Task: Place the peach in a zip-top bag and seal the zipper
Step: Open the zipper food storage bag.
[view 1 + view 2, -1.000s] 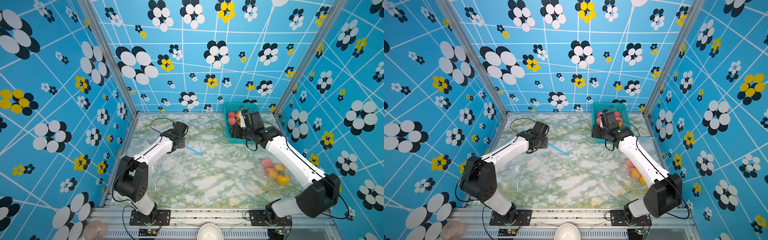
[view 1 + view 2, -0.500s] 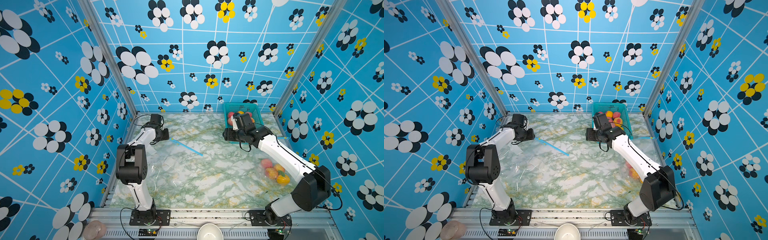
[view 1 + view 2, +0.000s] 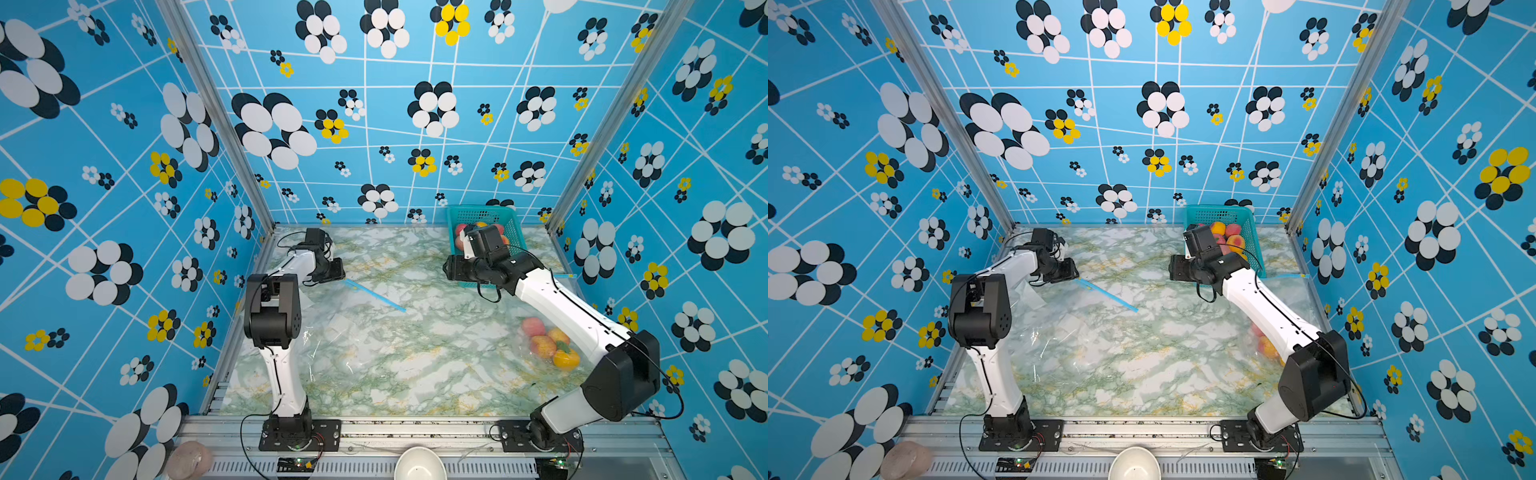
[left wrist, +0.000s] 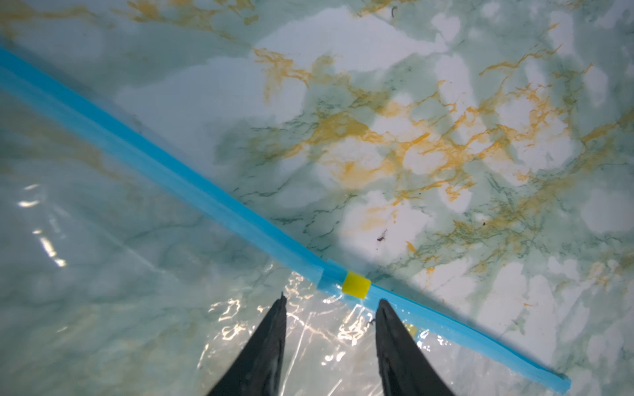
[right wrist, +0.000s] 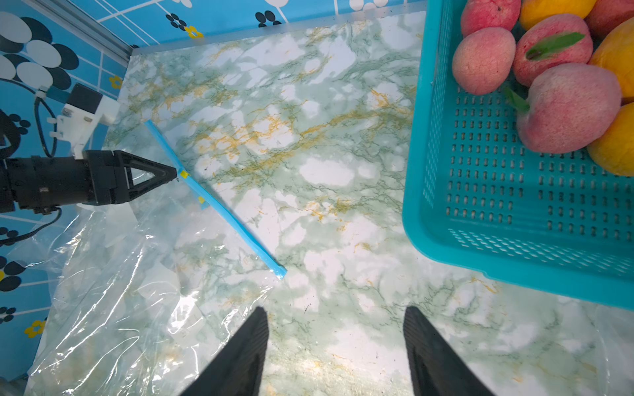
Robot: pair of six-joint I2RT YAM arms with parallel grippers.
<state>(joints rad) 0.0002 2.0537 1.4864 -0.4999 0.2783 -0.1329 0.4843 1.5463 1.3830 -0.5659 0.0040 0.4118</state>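
Note:
A clear zip-top bag (image 3: 332, 332) lies flat on the left half of the marble table, empty as far as I can see. Its blue zipper (image 3: 374, 295) (image 4: 171, 178) runs diagonally and carries a yellow slider (image 4: 356, 284) (image 5: 184, 174). My left gripper (image 3: 338, 272) (image 3: 1075, 276) (image 4: 331, 299) is open over the bag film right beside the slider, gripping nothing. Several peaches (image 5: 569, 106) (image 3: 1233, 241) sit in the teal basket (image 3: 478, 216) (image 5: 480, 205) at the back right. My right gripper (image 3: 446, 268) (image 5: 335, 310) is open and empty above the table, just left of the basket.
A second clear bag with fruit (image 3: 548, 345) lies at the right under the right arm. Yellow-orange fruits (image 5: 614, 147) share the basket with the peaches. Patterned walls close the table on three sides. A white bowl (image 3: 419, 465) sits beyond the front rail.
My left gripper drew back left along the zipper to its slider end, its arm folding up. My right gripper moved off the basket, leftwards over the bare table.

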